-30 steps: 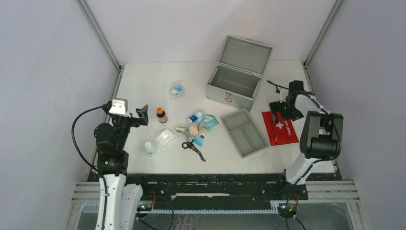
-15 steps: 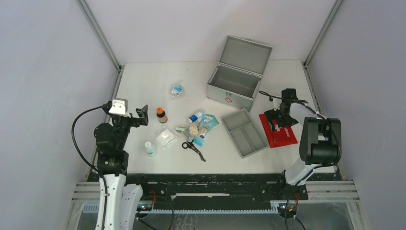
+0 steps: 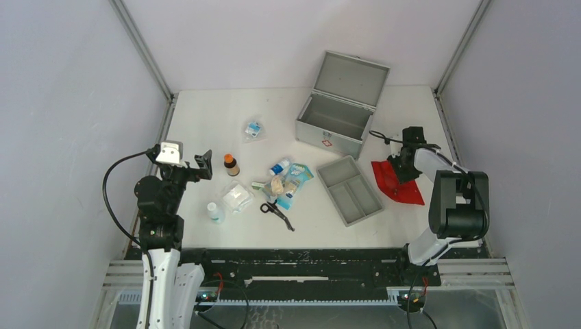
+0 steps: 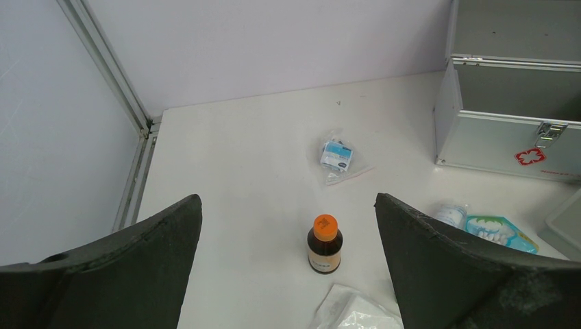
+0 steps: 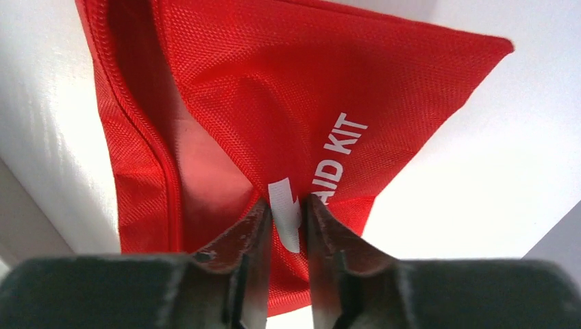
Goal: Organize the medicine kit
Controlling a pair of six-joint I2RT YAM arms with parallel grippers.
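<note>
We see the right jaws pinching a fold of the red pouch (image 5: 308, 89) near the open medicine kit (image 3: 322, 137); the left jaws stand wide apart.

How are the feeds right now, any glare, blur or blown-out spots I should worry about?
Right wrist: red pouch sharp, weave and AID KIT lettering readable, but the table around it is blown out white. Left wrist: even light, brown bottle crisp. Top external: diffuse, no glare; medicine kit clear, fine print unreadable.

Bright diffuse overhead light, faint shadows, wrist foregrounds blurred.
</note>
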